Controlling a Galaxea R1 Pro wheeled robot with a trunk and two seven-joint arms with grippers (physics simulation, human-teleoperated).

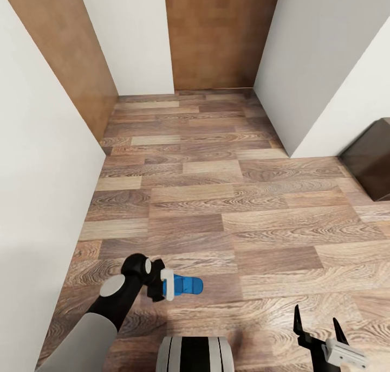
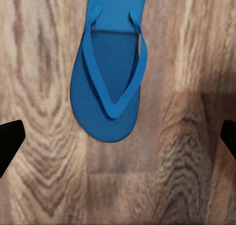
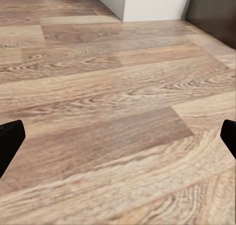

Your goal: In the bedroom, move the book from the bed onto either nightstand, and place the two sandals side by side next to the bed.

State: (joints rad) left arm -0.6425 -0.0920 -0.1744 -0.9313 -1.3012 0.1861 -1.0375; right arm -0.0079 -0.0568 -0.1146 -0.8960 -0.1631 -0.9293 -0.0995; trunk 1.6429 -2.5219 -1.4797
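Sandal on the floor below open, empty left gripper (image 1: 169,284), near the left wall (image 1: 38,198); open floor (image 1: 227,198) stretching ahead; right gripper (image 1: 319,328) gaping, empty.

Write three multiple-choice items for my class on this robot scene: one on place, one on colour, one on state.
1. Where is the sandal? A) on the wood floor B) held in the left tool C) on the dark cabinet
2. The sandal's colour? A) red B) green C) blue
3. The right tool is? A) open and empty B) shut on a book C) shut on a sandal

Answers: 1 A, the left wrist view shows it lying there; 2 C, bright blue in both views; 3 A, its fingers stand apart with only floor between them.
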